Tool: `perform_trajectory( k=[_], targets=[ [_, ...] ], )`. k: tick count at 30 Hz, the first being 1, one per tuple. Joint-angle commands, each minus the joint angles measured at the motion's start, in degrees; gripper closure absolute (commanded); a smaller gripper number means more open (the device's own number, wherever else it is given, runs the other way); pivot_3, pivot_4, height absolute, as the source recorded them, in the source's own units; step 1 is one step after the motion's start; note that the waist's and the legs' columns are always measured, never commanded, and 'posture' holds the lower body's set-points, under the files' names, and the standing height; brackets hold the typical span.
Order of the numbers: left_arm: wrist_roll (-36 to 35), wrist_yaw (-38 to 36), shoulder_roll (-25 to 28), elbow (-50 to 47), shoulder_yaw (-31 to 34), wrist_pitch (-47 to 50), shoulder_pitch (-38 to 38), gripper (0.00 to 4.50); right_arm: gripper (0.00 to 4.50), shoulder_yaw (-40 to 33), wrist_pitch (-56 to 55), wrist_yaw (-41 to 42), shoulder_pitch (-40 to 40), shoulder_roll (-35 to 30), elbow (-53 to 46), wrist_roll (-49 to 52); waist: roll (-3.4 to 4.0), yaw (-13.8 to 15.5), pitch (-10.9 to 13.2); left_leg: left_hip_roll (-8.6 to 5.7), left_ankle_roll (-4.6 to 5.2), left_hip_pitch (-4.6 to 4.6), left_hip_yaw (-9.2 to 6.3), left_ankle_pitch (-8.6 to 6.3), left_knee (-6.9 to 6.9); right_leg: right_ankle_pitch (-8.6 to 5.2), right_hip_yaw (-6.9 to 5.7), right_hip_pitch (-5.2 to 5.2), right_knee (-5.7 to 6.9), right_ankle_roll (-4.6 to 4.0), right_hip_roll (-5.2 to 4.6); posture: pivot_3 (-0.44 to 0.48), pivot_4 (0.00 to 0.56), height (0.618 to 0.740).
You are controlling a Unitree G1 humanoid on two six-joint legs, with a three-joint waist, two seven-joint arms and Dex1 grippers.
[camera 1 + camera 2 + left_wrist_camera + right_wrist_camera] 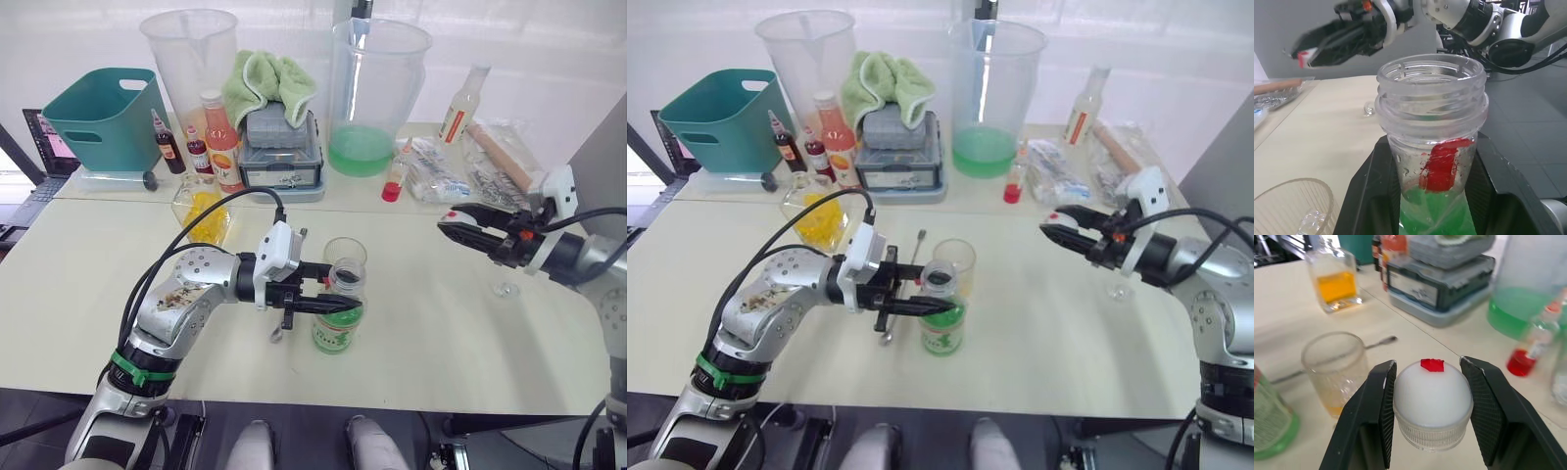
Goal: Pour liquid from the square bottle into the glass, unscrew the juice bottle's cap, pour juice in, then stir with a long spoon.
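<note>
**Juice bottle uncapped and clamped; cap held apart in the right gripper**

The round clear juice bottle of green liquid with a green-and-white label (338, 318) is seen standing upright on the pale table (441, 333), near its front edge. Its threaded mouth is open, and its neck is pinched between the two black fingers of the left gripper (333, 305), which reaches in from the robot's left. The small round white screw cap (1433, 399), marked with a red spot on top, is clamped between the fingers of the right gripper (458, 227), held in the air well to the right of the bottle and above the table.

Just behind the bottle, the small clear straight-sided glass tumbler (345, 257) is placed upright; a little yellowish liquid appears to lie at its bottom, though this is hard to judge. The thin long silver metal spoon (903, 287) lies flat on the table just left of the bottle and glass, partly hidden by the left gripper. Further back and to the left, the squat clear glass square bottle holding yellow liquid (201, 211) is set on the table. Behind it, a tall orange-pink bottle with a whitish cap (221, 139), a grey stacked box (282, 152), a teal plastic basket (103, 116) and a huge clear plastic pitcher with green liquid (376, 98) are ranged.
</note>
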Motion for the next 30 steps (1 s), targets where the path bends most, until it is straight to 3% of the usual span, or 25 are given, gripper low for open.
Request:
perform_trajectory(
  k=[1,13,22,29,30],
  targets=[
    [1.2,-0.29,0.12,0.6,-1.65,0.89,0.55,3.22,2.89,-2.68,-2.19,-3.95,1.1,0.89,1.93,-1.95,0.0,-0.01,0.0,0.0,0.0,0.0,0.01,0.0,0.01,0.0,0.01,0.0,0.0,0.0,0.0,0.0,0.15,0.728],
    [1.16,0.77,0.43,-0.74,-1.44,1.42,1.47,3.22,2.89,-0.73,-8.8,-20.53,-0.39,8.54,14.67,-12.97,0.02,-0.08,-0.01,-0.01,0.0,0.0,0.01,0.0,0.0,0.01,0.02,0.01,-0.01,0.0,0.0,0.0,0.15,0.728],
    [1.23,1.01,0.47,-0.99,-1.4,1.72,1.35,3.22,2.89,1.63,-17.25,-20.7,-5.93,10.77,31.43,-17.03,0.03,-0.47,-0.01,-0.02,0.0,0.01,0.01,0.0,-0.01,0.02,0.03,0.04,-0.01,0.0,-0.01,0.0,0.15,0.728],
    [1.43,1.12,0.67,-0.98,-1.21,1.79,1.18,3.22,2.89,2.38,-19.81,-19.17,-6.68,10.76,34.65,-17.5,0.04,-0.78,-0.02,-0.02,0.0,0.01,0.0,0.0,0.0,0.02,0.04,0.05,-0.01,0.0,-0.01,0.0,0.15,0.728],
    [1.45,1.11,0.69,-0.97,-1.21,1.79,1.17,3.22,2.39,2.21,-19.7,-18.9,-6.68,10.77,34.38,-17.24,0.04,-0.83,-0.02,-0.02,0.0,0.01,0.0,0.0,0.0,0.02,0.04,0.05,-0.01,0.01,-0.01,0.0,0.15,0.728]
  ],
)
